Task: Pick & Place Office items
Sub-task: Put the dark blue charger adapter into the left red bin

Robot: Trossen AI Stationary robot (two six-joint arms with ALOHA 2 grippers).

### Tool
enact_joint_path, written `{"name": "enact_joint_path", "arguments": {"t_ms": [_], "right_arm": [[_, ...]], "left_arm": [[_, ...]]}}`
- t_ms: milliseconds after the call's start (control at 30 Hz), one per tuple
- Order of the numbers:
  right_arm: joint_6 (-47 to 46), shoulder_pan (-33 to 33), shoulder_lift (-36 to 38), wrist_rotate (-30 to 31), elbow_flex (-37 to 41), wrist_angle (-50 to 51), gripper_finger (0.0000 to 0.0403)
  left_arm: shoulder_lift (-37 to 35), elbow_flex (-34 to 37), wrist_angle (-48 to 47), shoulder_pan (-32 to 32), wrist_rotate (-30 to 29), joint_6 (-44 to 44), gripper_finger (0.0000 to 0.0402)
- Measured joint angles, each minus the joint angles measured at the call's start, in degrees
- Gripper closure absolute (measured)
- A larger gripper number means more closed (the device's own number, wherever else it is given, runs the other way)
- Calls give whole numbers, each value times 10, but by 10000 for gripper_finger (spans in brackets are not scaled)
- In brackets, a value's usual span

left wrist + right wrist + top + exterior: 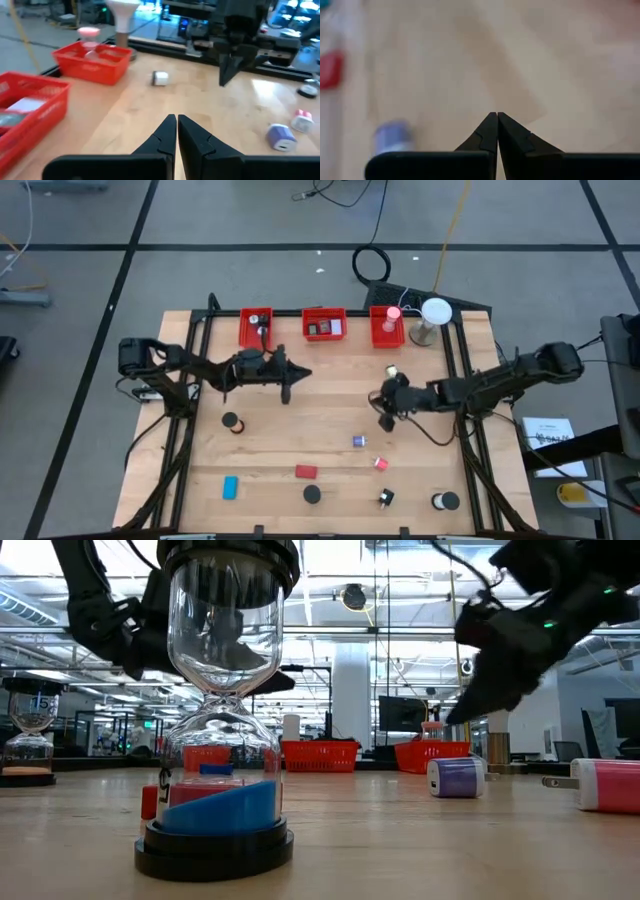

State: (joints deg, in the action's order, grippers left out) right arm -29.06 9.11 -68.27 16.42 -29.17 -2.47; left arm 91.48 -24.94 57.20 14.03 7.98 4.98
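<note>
Office items are lying scattered across the front half of the tabletop (330, 425), all well apart. Purple block (359, 441) is sitting nearest the right tool (386, 420), pink-and-white piece (381, 464) just beyond it. Red block (305, 472), blue block (230, 486) and black disc (312, 494) are resting nearer the front edge.

Handling, by judgement: everything is looking small, light and rigid. Purple block is looking smooth-sided and rounded, so it may be prone to slipping; gripping across its flat faces seems best. The hourglass (215, 710) in the low view is appearing glass-bodied and fragile; taking it by the black base seems safest.

Right tool is hovering closed and empty above bare wood. Left tool (287, 388) is hanging closed, also empty, in front of the red bins (323, 325).
</note>
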Motion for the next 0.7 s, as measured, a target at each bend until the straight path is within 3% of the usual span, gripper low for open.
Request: {"name": "enact_joint_path", "arguments": {"t_ms": [133,467,567,700], "right_arm": [[2,50,-5,-28,0,1,365],[12,145,-66,-46,0,-51,193],[21,150,-102,-46,0,-100,181],[41,150,-150,-46,0,-147,194]], "left_arm": [[0,0,0,-25,-13,-17,385],[0,0,-6,-72,-78,-6,385],[0,0,-6,-83,-94,-5,385],[0,0,-6,-91,-100,-5,385]]}}
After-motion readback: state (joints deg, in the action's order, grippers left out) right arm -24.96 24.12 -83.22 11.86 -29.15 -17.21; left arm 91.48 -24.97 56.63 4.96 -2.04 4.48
